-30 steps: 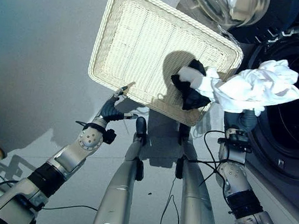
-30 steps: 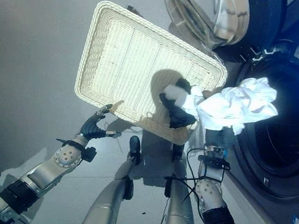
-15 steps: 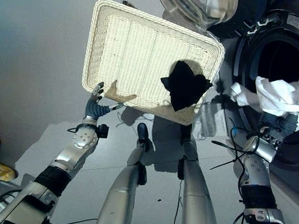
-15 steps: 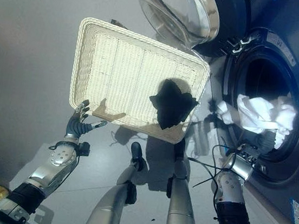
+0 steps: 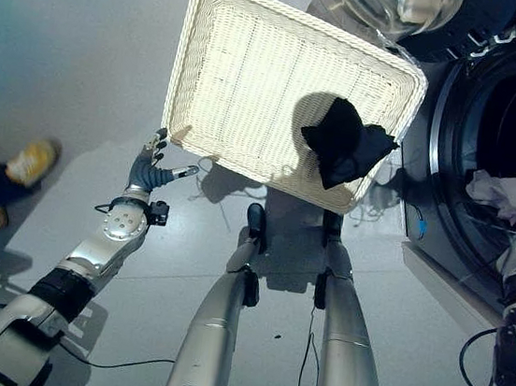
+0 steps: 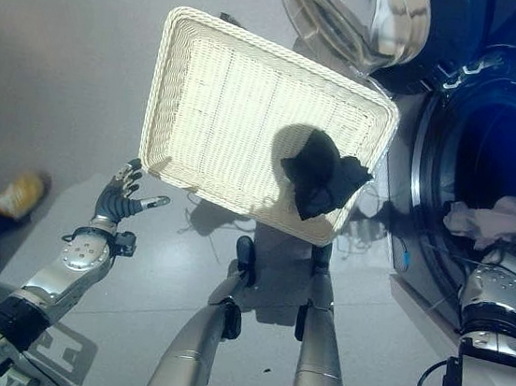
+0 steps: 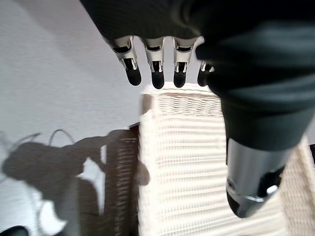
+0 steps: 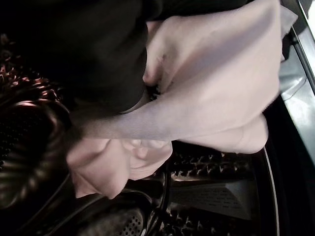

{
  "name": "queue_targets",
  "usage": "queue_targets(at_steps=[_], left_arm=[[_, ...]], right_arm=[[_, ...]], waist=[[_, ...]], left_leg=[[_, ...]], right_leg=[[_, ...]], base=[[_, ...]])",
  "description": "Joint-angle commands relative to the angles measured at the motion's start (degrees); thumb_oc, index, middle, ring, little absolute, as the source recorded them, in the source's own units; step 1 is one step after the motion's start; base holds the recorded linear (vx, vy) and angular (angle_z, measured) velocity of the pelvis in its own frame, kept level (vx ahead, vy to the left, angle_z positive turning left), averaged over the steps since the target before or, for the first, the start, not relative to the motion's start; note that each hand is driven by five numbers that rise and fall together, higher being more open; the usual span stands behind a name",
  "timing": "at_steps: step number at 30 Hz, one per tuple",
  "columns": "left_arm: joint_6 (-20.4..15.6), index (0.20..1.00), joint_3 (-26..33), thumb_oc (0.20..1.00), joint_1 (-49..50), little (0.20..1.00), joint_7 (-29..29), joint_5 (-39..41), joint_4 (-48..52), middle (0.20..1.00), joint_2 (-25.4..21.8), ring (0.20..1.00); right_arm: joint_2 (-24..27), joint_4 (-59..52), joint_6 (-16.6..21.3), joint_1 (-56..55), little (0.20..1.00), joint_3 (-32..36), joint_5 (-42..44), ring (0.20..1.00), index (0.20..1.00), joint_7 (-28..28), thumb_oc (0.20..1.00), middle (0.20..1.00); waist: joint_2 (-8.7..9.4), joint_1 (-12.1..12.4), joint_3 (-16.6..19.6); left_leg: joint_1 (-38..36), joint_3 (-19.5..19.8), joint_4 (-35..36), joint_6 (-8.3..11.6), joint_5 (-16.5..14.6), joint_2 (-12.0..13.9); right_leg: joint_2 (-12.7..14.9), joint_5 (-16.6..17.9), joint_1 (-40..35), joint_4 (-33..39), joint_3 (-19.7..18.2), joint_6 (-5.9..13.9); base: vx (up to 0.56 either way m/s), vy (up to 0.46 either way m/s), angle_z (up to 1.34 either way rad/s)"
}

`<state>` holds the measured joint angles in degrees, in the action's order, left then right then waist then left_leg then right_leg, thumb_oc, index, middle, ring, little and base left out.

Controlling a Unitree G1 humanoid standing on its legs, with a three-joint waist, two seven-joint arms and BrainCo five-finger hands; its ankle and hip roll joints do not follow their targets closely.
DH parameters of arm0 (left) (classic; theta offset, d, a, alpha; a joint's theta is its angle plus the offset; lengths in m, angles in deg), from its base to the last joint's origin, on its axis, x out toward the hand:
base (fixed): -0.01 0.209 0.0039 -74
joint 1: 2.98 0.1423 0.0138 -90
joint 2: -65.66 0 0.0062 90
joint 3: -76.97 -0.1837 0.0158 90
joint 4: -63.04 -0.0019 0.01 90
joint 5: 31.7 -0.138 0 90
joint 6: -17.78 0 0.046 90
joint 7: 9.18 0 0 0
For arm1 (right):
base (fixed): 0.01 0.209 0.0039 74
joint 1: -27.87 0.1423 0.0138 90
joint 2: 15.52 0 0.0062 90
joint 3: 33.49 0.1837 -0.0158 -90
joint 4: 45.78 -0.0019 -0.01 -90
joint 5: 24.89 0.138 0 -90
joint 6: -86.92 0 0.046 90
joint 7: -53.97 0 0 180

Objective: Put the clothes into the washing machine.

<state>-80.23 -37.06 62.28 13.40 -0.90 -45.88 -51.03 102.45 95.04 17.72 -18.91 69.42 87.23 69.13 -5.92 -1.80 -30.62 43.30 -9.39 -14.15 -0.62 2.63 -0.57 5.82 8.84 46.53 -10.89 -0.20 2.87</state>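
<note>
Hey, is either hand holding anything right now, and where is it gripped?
The white garment is draped over the right hand inside the drum; its grip is hidden. The left hand holds nothing.

Both eye views look steeply down from the robot's head, set a little apart, and share the wicker basket (image 5: 254, 70), the floor around it and the open washing machine (image 6: 487, 165) just right of the basket. The right eye view shows more floor to the left of the basket. The left wrist view looks from very close along the left hand (image 7: 256, 98) onto the basket's corner (image 7: 162, 128). The right wrist view sits very close, apparently inside the machine's drum (image 8: 206, 196), facing white cloth (image 8: 211, 93) draped right before the lens.
</note>
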Motion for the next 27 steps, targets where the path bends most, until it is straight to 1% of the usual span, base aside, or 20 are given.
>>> queue_targets(at_steps=[1, 2, 3, 4, 5, 7, 8, 9, 10, 11, 13, 15, 16, 17, 19, 20, 22, 24, 26, 27], left_arm=[[-0.91, 1.0, 2.2, 1.0, 2.64, 1.0, 0.02, 0.98, -0.11, 1.0, 0.79, 1.0], [-0.97, 1.0, 2.01, 1.0, 2.74, 1.0, 0.12, 0.94, -0.16, 1.0, 0.76, 1.0], [-1.49, 1.0, 1.81, 1.0, 3.26, 1.0, -0.43, 1.17, -0.46, 1.0, 0.71, 1.0], [-1.46, 1.0, 1.5, 1.0, 3.52, 1.0, -0.63, 1.21, -0.44, 1.0, 0.86, 1.0], [-2.17, 1.0, 0.89, 1.0, 4.82, 1.0, -0.39, 0.86, -0.33, 1.0, 1.47, 1.0], [-2.98, 1.0, 0.52, 1.0, 6.16, 1.0, -0.33, 0.5, -0.45, 1.0, 2.64, 1.0], [-3.05, 1.0, 0.46, 1.0, 6.36, 1.0, -0.2, 0.38, -0.43, 1.0, 2.95, 1.0], [-2.81, 1.0, 0.09, 1.0, 6.67, 1.0, 0.18, 0.65, 0.01, 1.0, 3.86, 1.0], [-2.69, 1.0, 0.04, 1.0, 6.69, 1.0, 0.13, 0.71, 0.04, 1.0, 4.08, 1.0], [-2.63, 1.0, 0.07, 1.0, 6.72, 1.0, -0.01, 0.78, 0.04, 1.0, 4.23, 1.0], [-2.72, 1.0, 0.09, 1.0, 6.69, 1.0, -0.2, 0.98, -0.11, 1.0, 4.42, 1.0], [-2.64, 1.0, 0.15, 1.0, 6.61, 1.0, -0.29, 0.88, -0.02, 1.0, 4.25, 1.0], [-2.66, 1.0, 0.15, 1.0, 6.59, 1.0, -0.32, 1.25, 0.1, 1.0, 3.94, 1.0], [-3.44, 1.0, 0.1, 1.0, 7.09, 1.0, -0.42, 1.36, 0.18, 1.0, 3.79, 1.0], [-3.72, 1.0, 0.11, 1.0, 7.56, 1.0, -0.05, 1.44, 0.39, 1.0, 4.4, 1.0], [-3.76, 1.0, 0.13, 1.0, 7.65, 1.0, 0.05, 1.51, 0.4, 1.0, 4.63, 1.0], [-4.56, 1.0, 0.01, 1.0, 8.17, 1.0, 0.61, 0.9, 0.0, 1.0, 6.41, 1.0], [-4.76, 1.0, -0.09, 1.0, 8.27, 1.0, 1.07, 0.7, -0.38, 1.0, 7.68, 1.0], [-5.66, 1.0, -0.05, 1.0, 8.25, 1.0, 0.9, 0.5, -1.74, 1.0, 8.83, 1.0], [-6.12, 1.0, -0.03, 1.0, 8.15, 1.0, 0.86, 0.47, -2.54, 1.0, 9.37, 1.0]], right_arm=[[17.82, 2.23, 1.42, -3.59, 0.526, 6.09, 0.88, 0.526, 0.526, -1.03, 0.526, 0.526], [18.09, 2.45, 0.72, -3.0, 0.46, 5.8, 0.88, 0.46, 0.46, -1.15, 0.46, 0.46], [18.26, 2.44, 0.46, -1.98, 0.586, 5.63, 0.88, 0.586, 0.586, -1.27, 0.586, 0.586], [18.39, 2.27, 2.18, -0.51, 1.0, 5.29, 0.88, 1.0, 1.0, -1.98, 1.0, 1.0], [18.11, 0.52, 7.7, 1.65, 1.0, 5.18, 0.88, 1.0, 1.0, -2.64, 1.0, 1.0], [17.38, -1.29, 11.35, 2.99, 1.0, 5.46, 0.88, 1.0, 1.0, -3.9, 1.0, 1.0], [17.2, -1.58, 11.74, 3.18, 1.0, 5.43, 0.88, 1.0, 1.0, -4.29, 1.0, 1.0], [16.46, -1.55, 9.85, 3.54, 1.0, 4.87, 0.88, 1.0, 1.0, -5.65, 1.0, 1.0], [16.3, -0.75, 6.15, 3.55, 1.0, 4.06, 0.88, 1.0, 1.0, -5.94, 1.0, 1.0], [16.15, 0.19, 1.33, 3.71, 1.0, 3.1, -0.14, 1.0, 1.0, -5.26, 1.0, 1.0], [15.4, 1.5, -6.0, 4.02, 1.0, 0.88, -3.29, 1.0, 1.0, -4.22, 1.0, 1.0], [14.88, 2.92, -9.18, 4.44, 1.0, -1.68, -6.33, 1.0, 1.0, -6.72, 1.0, 1.0], [14.7, 3.45, -9.55, 4.47, 1.0, -2.53, -8.31, 1.0, 1.0, -8.06, 1.0, 1.0], [13.53, 2.74, -5.0, 3.43, 1.0, -3.49, -13.84, 1.0, 1.0, -10.09, 1.0, 1.0], [11.37, -0.66, 1.35, 2.32, 1.0, -3.27, -19.22, 1.0, 1.0, -10.97, 1.0, 1.0], [10.74, -1.42, 2.77, 2.09, 1.0, -3.12, -20.98, 1.0, 1.0, -11.22, 1.0, 1.0], [8.19, -5.15, 9.33, 1.34, 1.0, -2.94, -27.52, 1.0, 1.0, -9.81, 1.0, 1.0], [6.47, -6.23, 9.71, 1.43, 1.0, -2.92, -30.1, 1.0, 1.0, -11.14, 1.0, 1.0], [4.67, -6.43, 7.46, 0.79, 1.0, -3.43, -27.89, 1.0, 1.0, -14.76, 1.0, 1.0], [3.28, -5.74, 5.84, 0.03, 1.0, -3.77, -26.0, 1.0, 1.0, -17.5, 1.0, 1.0]], waist=[[-2.16, -2.03, 0.82], [-2.28, -1.96, 0.82], [-2.57, -1.63, 0.82], [-2.87, -1.3, 0.82], [-3.48, -0.98, 0.82], [-4.27, -0.83, 0.82], [-4.45, -0.82, 0.82], [-5.06, -0.74, 0.82], [-5.27, -0.66, 0.82], [-5.44, -0.64, 0.82], [-5.66, -0.44, 0.82], [-5.69, -0.14, 0.82], [-5.68, -0.08, 0.82], [-5.81, 0.05, 0.82], [-6.22, -0.02, 0.82], [-6.33, -0.05, 0.82], [-6.98, -0.06, 0.82], [-7.42, -0.06, 0.82], [-7.75, -0.11, 0.82], [-7.91, -0.08, 0.82]], left_leg=[[-0.72, 1.31, 0.95, 3.12, -0.71, -2.18], [-0.41, 1.42, 0.6, 3.14, -0.8, -2.1], [-0.03, 1.73, 0.12, 3.18, -0.94, -2.11], [0.14, 1.92, 0.08, 3.25, -0.98, -2.06], [0.29, 2.0, -0.1, 3.44, -1.02, -1.92], [0.3, 2.04, -0.18, 3.62, -1.05, -1.89], [0.3, 2.02, -0.2, 3.64, -1.05, -1.88], [0.43, 1.98, -0.32, 3.78, -1.0, -1.8], [0.54, 1.93, -0.41, 3.86, -0.97, -1.76], [0.71, 1.86, -0.51, 3.91, -0.93, -1.73], [1.07, 1.64, -0.49, 3.93, -0.68, -1.58], [1.33, 1.62, -0.05, 3.91, -0.36, -1.39], [1.43, 1.66, 0.2, 3.89, -0.22, -1.35], [1.61, 1.73, 0.85, 3.92, 0.26, -1.29], [1.49, 1.65, 1.78, 3.87, 0.67, -1.31], [1.43, 1.65, 2.01, 3.87, 0.76, -1.34], [1.11, 1.42, 3.19, 3.92, 1.3, -1.51], [0.78, 1.43, 3.9, 4.08, 1.54, -1.69], [0.48, 1.17, 4.72, 4.17, 1.97, -1.74], [0.31, 1.2, 5.37, 4.26, 2.33, -1.8]], right_leg=[[-4.59, -9.75, 0.9, -10.38, 6.12, -0.4], [-4.56, -10.09, 1.25, -10.97, 6.19, -0.51], [-4.54, -10.66, 1.73, -11.9, 6.44, -0.7], [-4.45, -11.13, 1.92, -12.35, 6.67, -0.81], [-4.29, -11.7, 2.19, -12.96, 6.91, -0.95], [-4.21, -12.2, 2.39, -13.36, 6.9, -1.02], [-4.2, -12.31, 2.45, -13.47, 6.87, -1.06], [-4.17, -12.7, 2.72, -13.93, 6.76, -1.07], [-4.13, -12.84, 2.87, -14.1, 6.75, -1.08], [-4.12, -12.9, 3.08, -14.22, 6.73, -1.14], [-4.17, -12.8, 3.48, -14.18, 6.68, -1.29], [-4.29, -12.72, 3.72, -13.98, 6.75, -1.4], [-4.31, -12.63, 3.8, -13.85, 6.85, -1.42], [-4.36, -12.27, 3.87, -13.23, 6.99, -1.4], [-4.61, -12.2, 3.83, -12.71, 6.79, -1.36], [-4.69, -12.19, 3.83, -12.63, 6.72, -1.35], [-4.91, -12.01, 3.8, -11.82, 6.41, -1.24], [-5.04, -11.98, 3.56, -11.3, 6.2, -1.1], [-5.09, -11.67, 3.42, -10.57, 6.02, -1.06], [-5.1, -11.42, 3.24, -10.04, 5.94, -0.96]], base=[[0.02, -0.068, -0.03], [0.03, -0.082, -0.03], [0.04, -0.115, -0.05], [0.05, -0.109, -0.05], [0.05, -0.049, -0.04], [0.03, 0.01, -0.05], [0.02, 0.04, -0.09], [0.01, 0.036, -0.08], [0.01, 0.034, -0.07], [0.0, 0.0, 0.0], [-0.01, 0.005, 0.02], [-0.01, 0.0, 0.02], [0.0, 0.0, 0.0], [0.0, 0.0, 0.0], [-0.03, 0.044, 0.01], [-0.02, 0.079, -0.02], [-0.03, 0.097, -0.03], [-0.03, 0.106, -0.02], [-0.04, 0.097, -0.01], [-0.04, 0.069, 0.0]])
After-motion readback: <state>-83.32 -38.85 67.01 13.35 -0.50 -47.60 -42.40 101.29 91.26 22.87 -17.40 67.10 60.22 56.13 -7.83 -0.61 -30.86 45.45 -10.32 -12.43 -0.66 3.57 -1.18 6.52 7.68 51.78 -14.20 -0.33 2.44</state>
